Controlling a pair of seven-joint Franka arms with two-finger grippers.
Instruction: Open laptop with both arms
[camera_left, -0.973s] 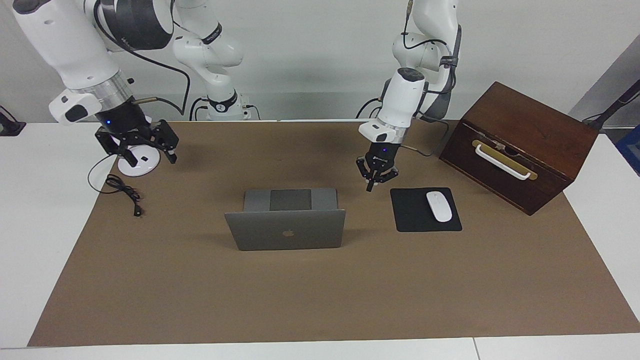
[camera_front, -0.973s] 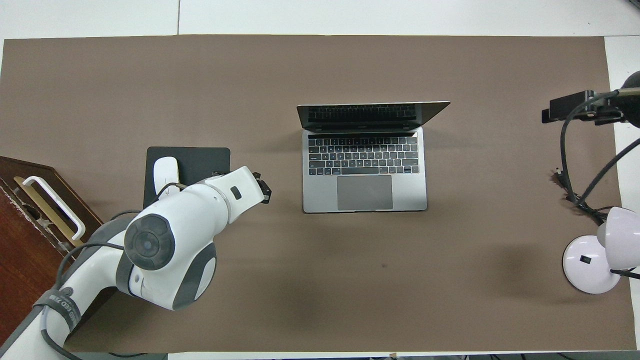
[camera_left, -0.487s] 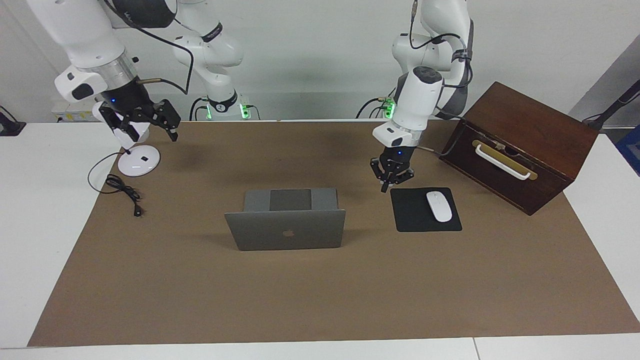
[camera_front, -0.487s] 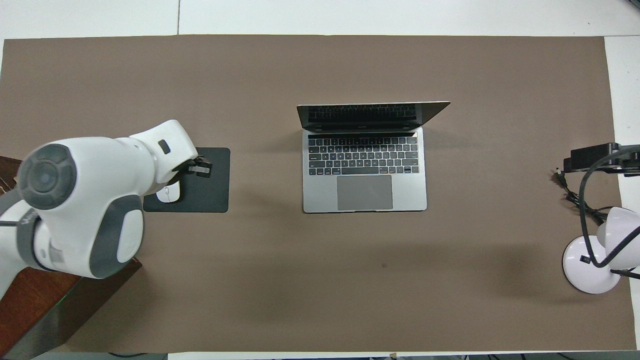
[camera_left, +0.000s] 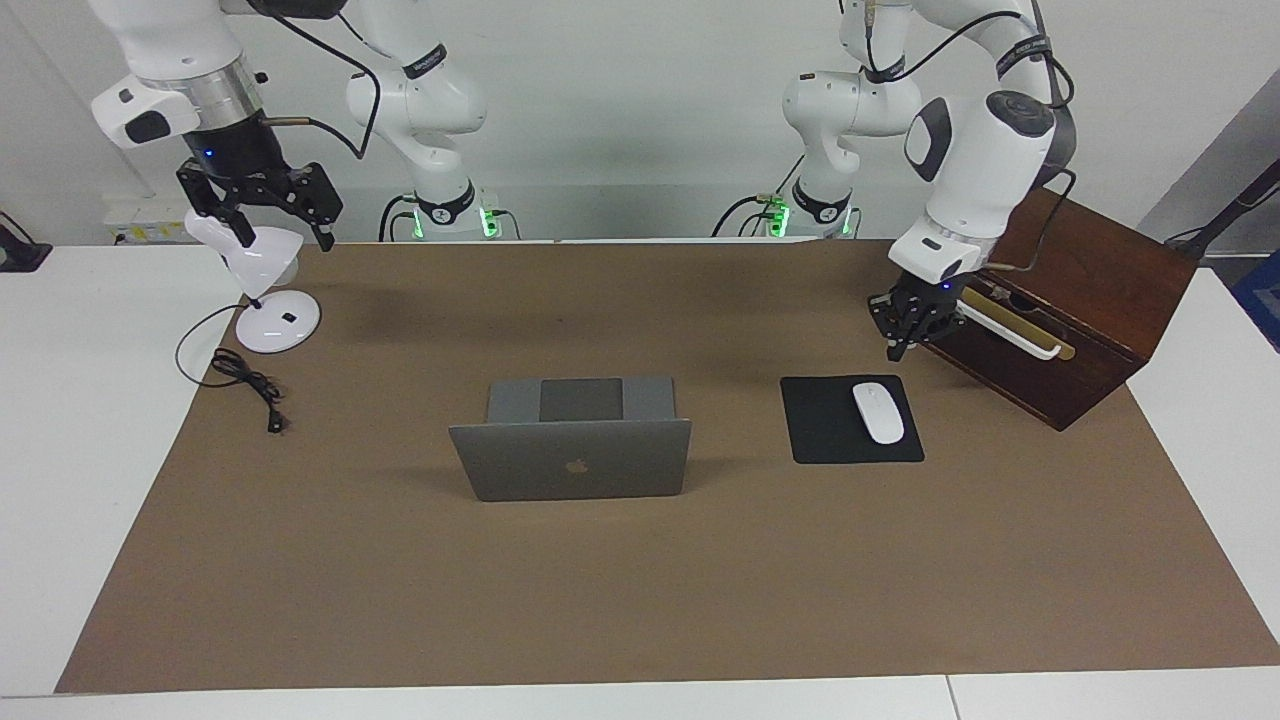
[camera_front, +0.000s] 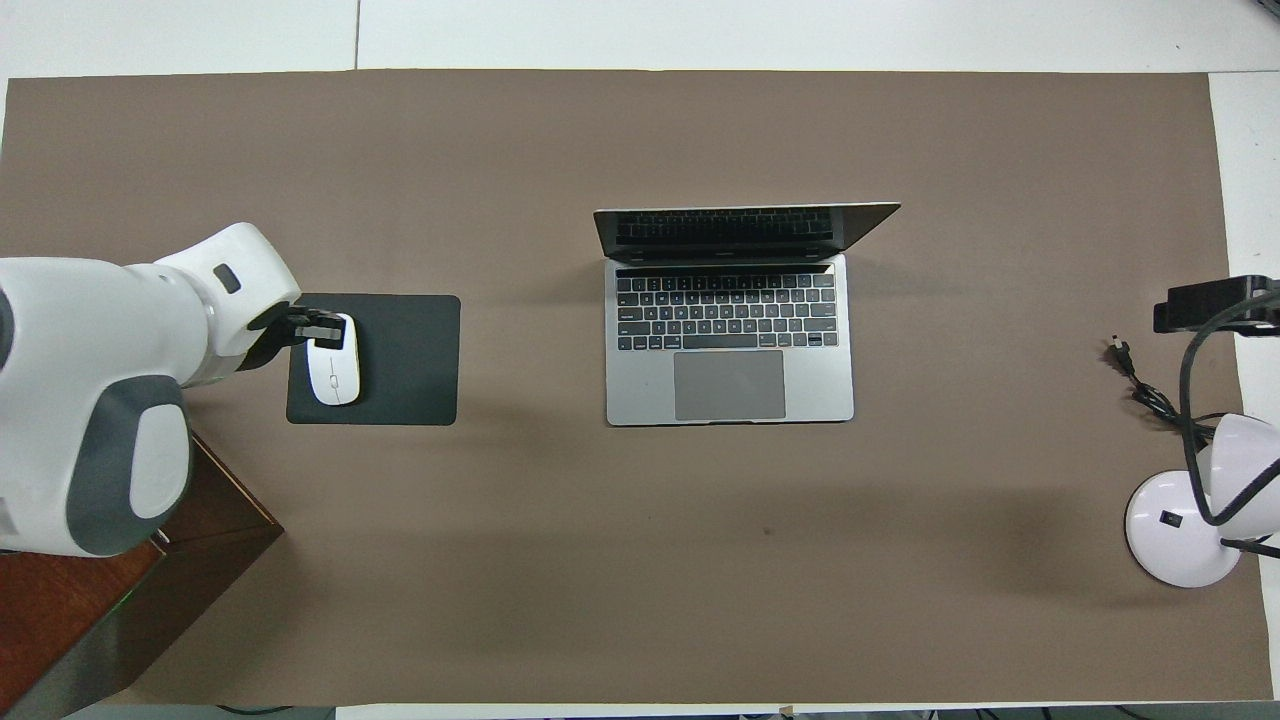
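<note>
- Laptop open, mid frame.
- L gripper pinched together, empty, by wooden box: could clip it.
- R gripper spread apart, upper left over lamp; may snag.

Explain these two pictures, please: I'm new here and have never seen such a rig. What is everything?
These are two white robot arms at a table, each ending in two-finger jaws. One picture looks across the table at the robots. The other looks down from above their end.

On the brown mat stands the laptop, already open, with its keyboard toward the robots. Toward the left arm's end lie a black mouse pad with a white mouse on it, and a wooden box. Toward the right arm's end are a white lamp and a loose cable.

The left arm hangs beside the box, its jaws shut and empty. The right arm hovers over the lamp, its jaws open and holding nothing.
</note>
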